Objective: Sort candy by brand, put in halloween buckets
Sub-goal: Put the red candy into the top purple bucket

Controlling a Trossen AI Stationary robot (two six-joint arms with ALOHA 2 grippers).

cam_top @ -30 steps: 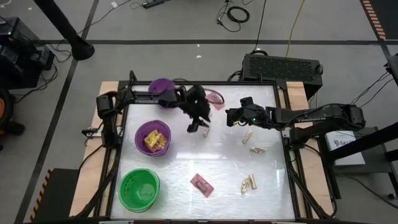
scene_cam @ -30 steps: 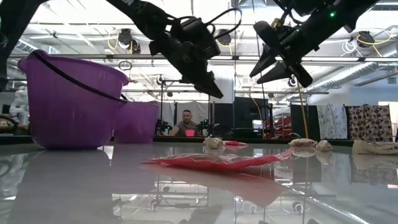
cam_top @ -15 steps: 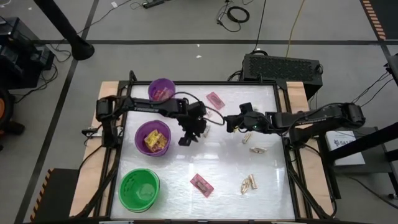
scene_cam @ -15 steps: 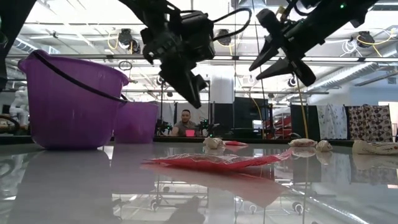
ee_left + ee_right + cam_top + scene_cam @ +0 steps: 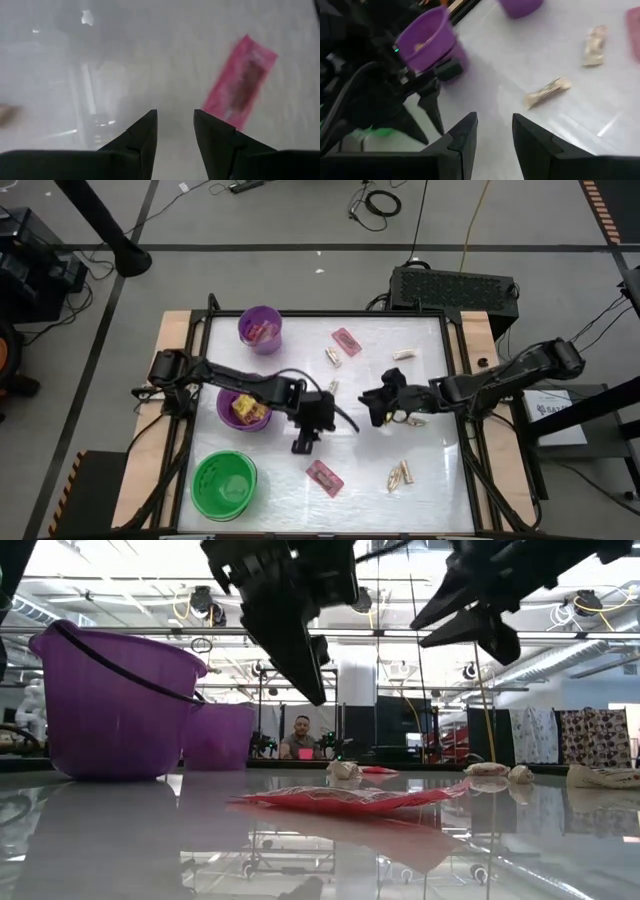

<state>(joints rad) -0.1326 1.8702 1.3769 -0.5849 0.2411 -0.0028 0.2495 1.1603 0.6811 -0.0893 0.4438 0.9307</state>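
Since a second ago you swung the left pincer (image 5: 303,443) away from the small purple bucket (image 5: 260,328) at the far edge and brought it down toward the near middle of the desk (image 5: 430,470). It hung empty with its fingers (image 5: 142,135) spread a little, just short of the pink-red packet (image 5: 324,476) lying flat near the front. Your right pincer (image 5: 374,408) also slid in toward the centre, fingers (image 5: 465,137) slightly apart and holding nothing, and ended up facing the left one.

The wider purple bucket (image 5: 245,403) had yellow packets in it, and the green bucket (image 5: 224,484) sat at the front left corner. Another pink-red packet (image 5: 346,340) lay near the far edge. Pale tan pieces (image 5: 401,474) were scattered on the right half, with one (image 5: 331,356) more toward the middle.
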